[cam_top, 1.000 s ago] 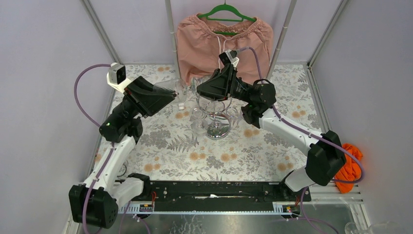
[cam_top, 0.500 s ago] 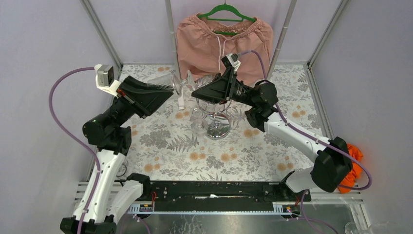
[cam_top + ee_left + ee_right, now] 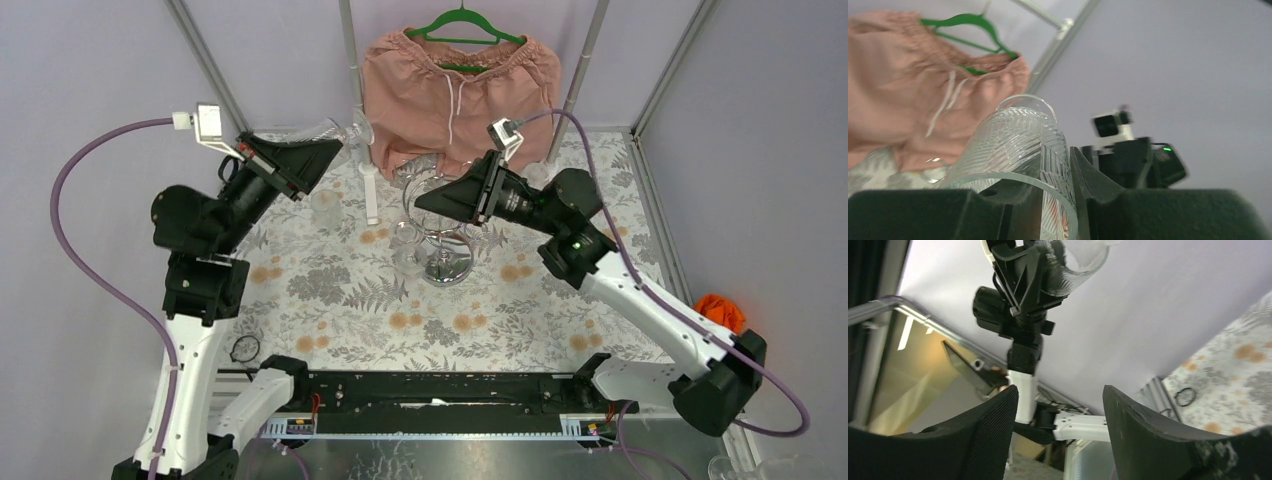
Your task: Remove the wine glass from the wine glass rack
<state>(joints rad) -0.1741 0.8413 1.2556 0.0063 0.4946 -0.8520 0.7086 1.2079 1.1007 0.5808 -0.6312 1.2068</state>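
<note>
robot lab test cell: plain grey wall panels (image 3: 90, 80), bare metal frame posts (image 3: 349, 50), black mounting rail (image 3: 440, 388), floral tablecloth (image 3: 330, 300).

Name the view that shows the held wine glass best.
Left wrist: the wine glass is close up, cut pattern and rim clear. Top external shows it small and faint; right wrist catches only part at its top edge.
</note>
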